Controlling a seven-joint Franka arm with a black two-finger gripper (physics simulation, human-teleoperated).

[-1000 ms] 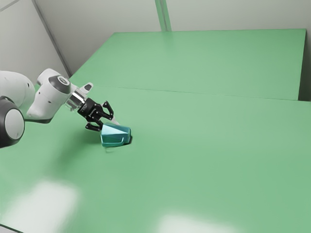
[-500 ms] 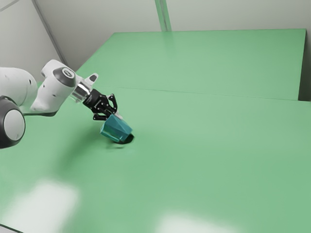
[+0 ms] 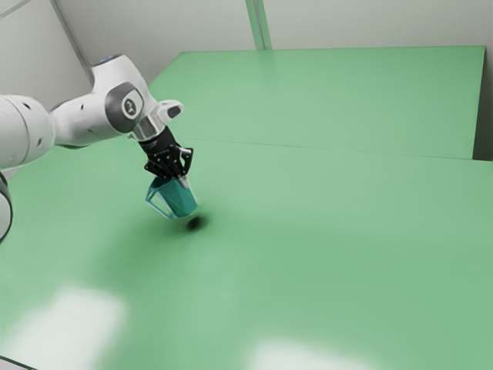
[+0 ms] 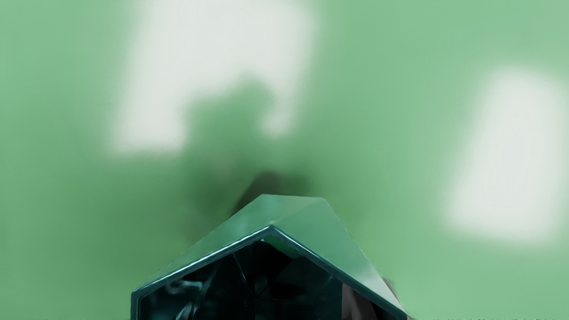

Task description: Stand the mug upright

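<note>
MUG HELD BY WALL, TILTED, OPENING UP

Tool status: I have the tool (image 3: 179, 182) closed on the mug (image 3: 180, 199), w/ the mug's wall btwn the fingers (image 4: 355, 304). In the wrist view, one finger shows inside the opening and part of the other outside the same wall. The gap is narrow, approx. the wall's thickness.

Mug pos.: on the exterior view's left, btwn the near and far parts of the desk (image 3: 323, 254). The base appears raised just above the surface, w/ a small dark shadow (image 3: 196, 223) below it, toward the exterior view's right.

Mug orient.: tilted, not fully upright. Rim (image 4: 202, 260) is the upper end, at the tool; base is the lower end, slanted toward the exterior view's right. Handle (image 3: 158, 209) is on the exterior view's left side of the body. Wrist view: I look into the dark, faceted interior.

Arm pos.: my arm (image 3: 115, 104) enters from the exterior view's left; the hand points down at a slant, above the mug.

Surroundings: pale glare patches (image 3: 68, 331) lie on the near part of the desk; a grey wall (image 3: 370, 23) stands at the far side.
</note>
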